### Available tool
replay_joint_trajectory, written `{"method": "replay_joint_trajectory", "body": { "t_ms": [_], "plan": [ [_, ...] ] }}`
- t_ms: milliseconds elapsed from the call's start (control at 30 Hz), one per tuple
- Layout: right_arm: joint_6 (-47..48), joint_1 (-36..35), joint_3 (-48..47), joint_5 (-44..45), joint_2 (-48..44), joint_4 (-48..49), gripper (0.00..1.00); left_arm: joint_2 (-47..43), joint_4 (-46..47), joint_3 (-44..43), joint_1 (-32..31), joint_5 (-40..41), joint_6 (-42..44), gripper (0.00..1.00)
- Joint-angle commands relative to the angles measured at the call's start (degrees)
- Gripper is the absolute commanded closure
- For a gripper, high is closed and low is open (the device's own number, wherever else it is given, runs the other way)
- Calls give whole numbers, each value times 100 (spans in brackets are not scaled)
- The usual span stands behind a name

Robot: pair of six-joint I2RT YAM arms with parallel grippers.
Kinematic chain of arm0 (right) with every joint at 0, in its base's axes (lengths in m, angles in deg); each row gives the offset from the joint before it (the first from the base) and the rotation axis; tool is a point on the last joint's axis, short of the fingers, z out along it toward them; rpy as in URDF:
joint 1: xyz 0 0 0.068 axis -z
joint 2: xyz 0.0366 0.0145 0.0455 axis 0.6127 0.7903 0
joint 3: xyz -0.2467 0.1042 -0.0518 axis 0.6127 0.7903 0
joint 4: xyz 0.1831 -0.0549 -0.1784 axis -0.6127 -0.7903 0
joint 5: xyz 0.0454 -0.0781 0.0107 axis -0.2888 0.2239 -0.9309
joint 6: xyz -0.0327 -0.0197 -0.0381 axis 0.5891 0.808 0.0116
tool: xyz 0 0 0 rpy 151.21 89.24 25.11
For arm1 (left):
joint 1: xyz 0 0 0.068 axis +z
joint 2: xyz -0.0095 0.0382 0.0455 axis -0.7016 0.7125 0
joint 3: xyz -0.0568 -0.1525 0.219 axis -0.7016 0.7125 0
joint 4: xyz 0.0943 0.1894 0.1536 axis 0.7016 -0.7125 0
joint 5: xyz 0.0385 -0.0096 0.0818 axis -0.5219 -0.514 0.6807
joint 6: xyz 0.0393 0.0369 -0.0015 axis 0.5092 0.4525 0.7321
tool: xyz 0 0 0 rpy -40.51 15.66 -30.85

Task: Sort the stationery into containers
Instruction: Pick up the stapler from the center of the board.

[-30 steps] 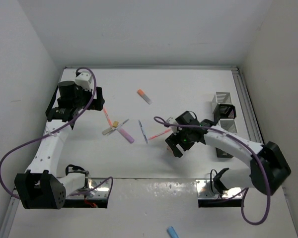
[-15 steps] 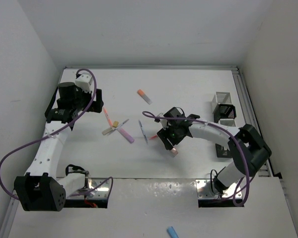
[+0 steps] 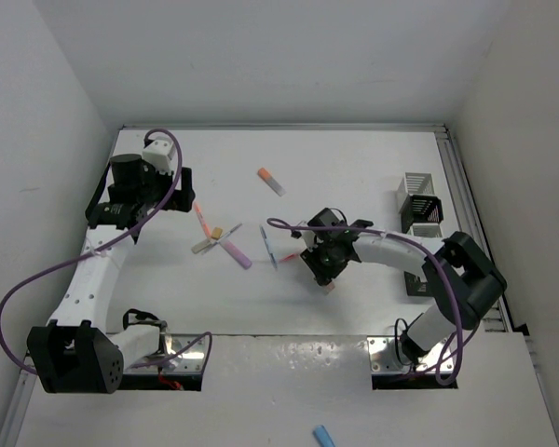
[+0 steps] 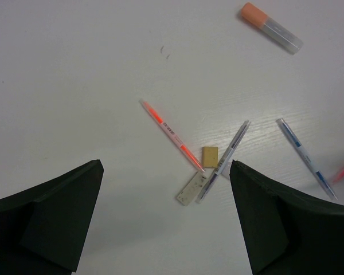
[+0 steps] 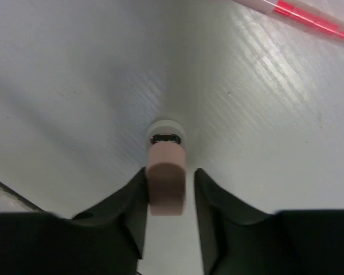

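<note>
My right gripper [image 5: 169, 172] is low over the table, its jaws half closed round a pink eraser block [image 5: 166, 186] with a white end. The left finger lies against the block; a thin gap shows at the right finger. In the top view it [image 3: 324, 272] sits mid-table, right of a pink pen [image 3: 289, 256]. My left gripper [image 4: 165, 166] hangs open and empty above an orange pen [image 4: 172, 134], a tan eraser [image 4: 210, 156], a flat white eraser [image 4: 190, 190] and a grey pen [image 4: 225, 159]. The wire-mesh containers [image 3: 419, 212] stand in a row at the right edge.
An orange-capped marker [image 3: 270, 181] lies at the back centre. A purple marker [image 3: 237, 253] and a blue pen [image 3: 268, 246] lie between the arms. A red pen [image 5: 309, 17] runs just beyond my right fingers. A blue item [image 3: 324, 435] lies off the table in front.
My right gripper moved left, came down over the pink eraser block and narrowed its jaws round it. The left arm has hardly moved.
</note>
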Motion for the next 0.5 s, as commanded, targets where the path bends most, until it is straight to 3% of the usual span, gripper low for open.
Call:
{"method": "replay_joint_trajectory", "body": {
  "t_ms": [0,33,67,233,333,467],
  "plan": [
    [183,-33,-8,-94,10,115,68,-22,105,-144,8,-58,61,1],
    [209,-16,-43,-94,-8,97,78,-22,113,-152,8,-23,61,1],
    [235,19,-78,-103,-34,53,82,-14,113,-152,8,-14,61,1],
    [472,649,-702,-400,-647,-903,94,-66,87,-214,-1,21,61,1],
    [656,1430,-922,-471,-1349,-1563,100,-75,131,-144,-1,65,52,1],
    [920,2321,-983,-306,-2493,-2186,100,82,131,-143,-10,-101,70,1]
  ]
}}
